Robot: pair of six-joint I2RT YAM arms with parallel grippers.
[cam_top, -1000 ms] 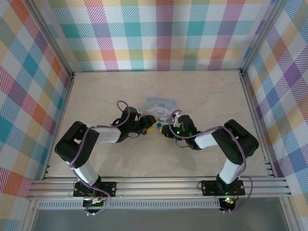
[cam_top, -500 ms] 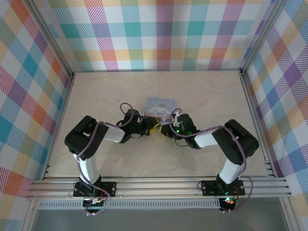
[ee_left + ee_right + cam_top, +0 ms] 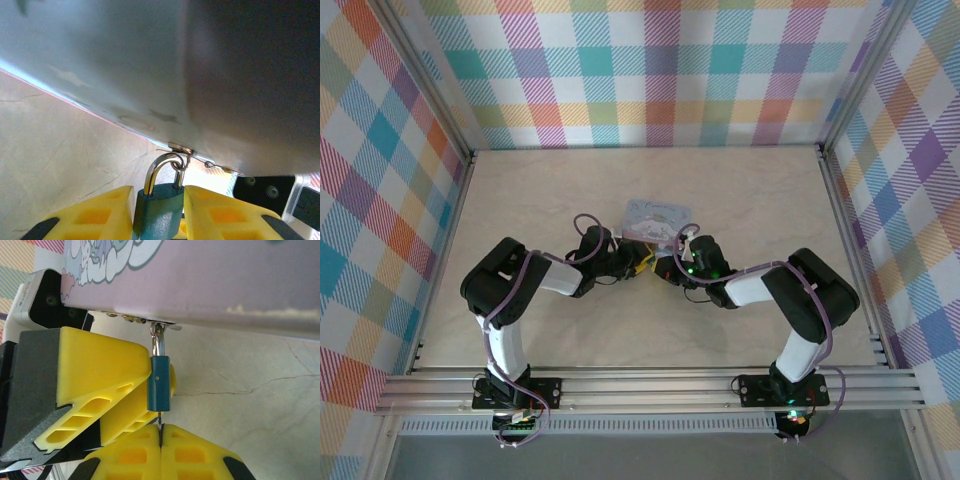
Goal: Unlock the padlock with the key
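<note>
Closer in now, the left gripper (image 3: 159,196) squeezes the padlock (image 3: 156,212), which hangs from the tin (image 3: 225,280). Just below it, the right gripper (image 3: 160,440) pinches the key (image 3: 159,421), which points straight up into the padlock's bottom.

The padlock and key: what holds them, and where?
The left gripper clamps the padlock by its body; the right gripper pinches the key at its outer end.
</note>
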